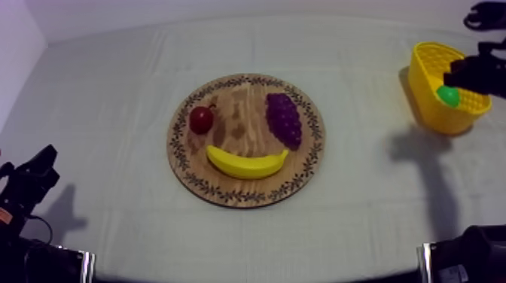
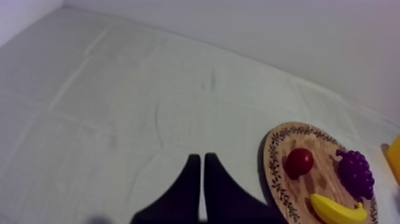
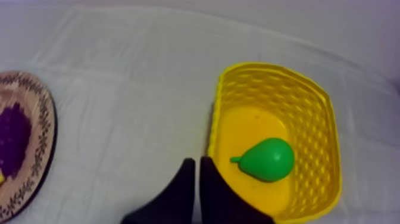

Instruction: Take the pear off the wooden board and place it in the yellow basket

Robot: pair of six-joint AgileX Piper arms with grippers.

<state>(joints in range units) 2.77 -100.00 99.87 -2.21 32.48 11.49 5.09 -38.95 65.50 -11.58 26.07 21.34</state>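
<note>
The green pear [image 1: 448, 95] lies inside the yellow basket [image 1: 429, 105] at the table's far right. My right gripper [image 1: 452, 77] hovers just over the basket's rim, above the pear. In the right wrist view the pear [image 3: 268, 159] rests on the floor of the basket [image 3: 324, 119], and my right gripper [image 3: 195, 161] is shut on nothing, its fingers together as a narrow wedge at the basket's near wall. The round wooden board [image 1: 241, 113] sits mid-table. My left gripper [image 1: 47, 158] stays low at the left, shut [image 2: 199, 158] and holding nothing.
On the board lie a banana [image 1: 247, 163], a bunch of grapes [image 1: 284, 119] and a small red fruit [image 1: 201, 120]. Bare cloth separates board and basket. The left wrist view has the board [image 2: 324, 170] off beside its fingers.
</note>
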